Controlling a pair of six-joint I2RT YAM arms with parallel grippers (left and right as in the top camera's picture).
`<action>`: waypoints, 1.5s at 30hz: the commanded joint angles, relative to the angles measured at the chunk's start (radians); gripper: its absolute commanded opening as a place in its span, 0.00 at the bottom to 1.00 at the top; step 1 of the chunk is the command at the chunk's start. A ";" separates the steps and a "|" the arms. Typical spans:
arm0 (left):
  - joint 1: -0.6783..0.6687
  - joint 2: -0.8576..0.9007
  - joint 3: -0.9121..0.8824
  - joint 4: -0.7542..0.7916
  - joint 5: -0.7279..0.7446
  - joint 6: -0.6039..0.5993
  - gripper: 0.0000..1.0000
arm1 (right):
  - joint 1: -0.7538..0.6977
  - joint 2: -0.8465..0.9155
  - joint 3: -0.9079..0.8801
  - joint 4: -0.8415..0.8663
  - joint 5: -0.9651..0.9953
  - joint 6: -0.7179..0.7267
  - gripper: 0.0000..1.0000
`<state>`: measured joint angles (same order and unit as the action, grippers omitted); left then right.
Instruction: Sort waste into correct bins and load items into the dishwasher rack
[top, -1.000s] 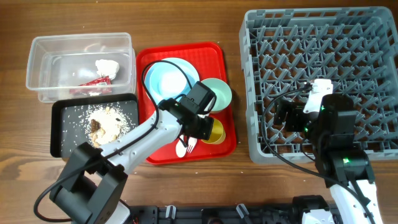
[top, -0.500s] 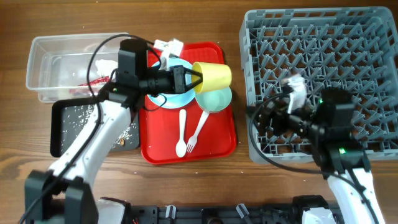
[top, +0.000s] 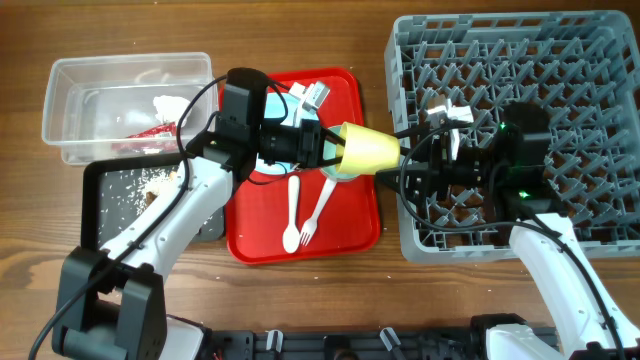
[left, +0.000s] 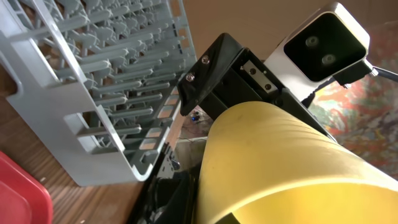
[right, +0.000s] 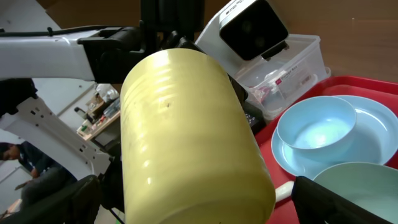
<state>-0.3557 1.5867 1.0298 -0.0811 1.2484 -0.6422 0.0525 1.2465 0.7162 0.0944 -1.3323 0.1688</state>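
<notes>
Waste (top: 168, 103) sat in the tub (top: 70, 80) and black tray (top: 100, 205). The left end effector (top: 330, 150) gripped the cup (top: 368, 150) beside the unloaded rack (top: 560, 60). The right end effector (top: 408, 168) gaped around it. The plate (right: 373, 146), bowls (right: 314, 127), spoon (top: 292, 210) and fork (top: 318, 210) awaited loading.

Table (top: 330, 300): brown wood grain.
Left: clear tub (top: 128, 60), black tray (top: 90, 212) just beside it.
Middle: red tray (top: 262, 228).
Right: grey dishwasher rack (top: 560, 60).

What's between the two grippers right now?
Only the yellow cup, held sideways by the left gripper, its far end at the open right gripper; clearest in the overhead view.
</notes>
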 joint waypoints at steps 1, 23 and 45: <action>-0.002 0.006 0.006 0.011 0.046 -0.026 0.04 | 0.000 0.010 0.017 0.011 -0.046 0.018 0.94; -0.039 0.006 0.006 0.012 0.086 -0.059 0.04 | 0.000 0.010 0.017 0.103 -0.092 0.048 0.81; 0.286 -0.156 0.006 -0.589 -0.780 0.348 0.63 | -0.093 -0.167 0.246 -0.751 0.851 -0.064 0.43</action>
<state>-0.0917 1.5406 1.0328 -0.6025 0.6704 -0.3664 0.0059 1.1458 0.8448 -0.5446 -0.6388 0.1238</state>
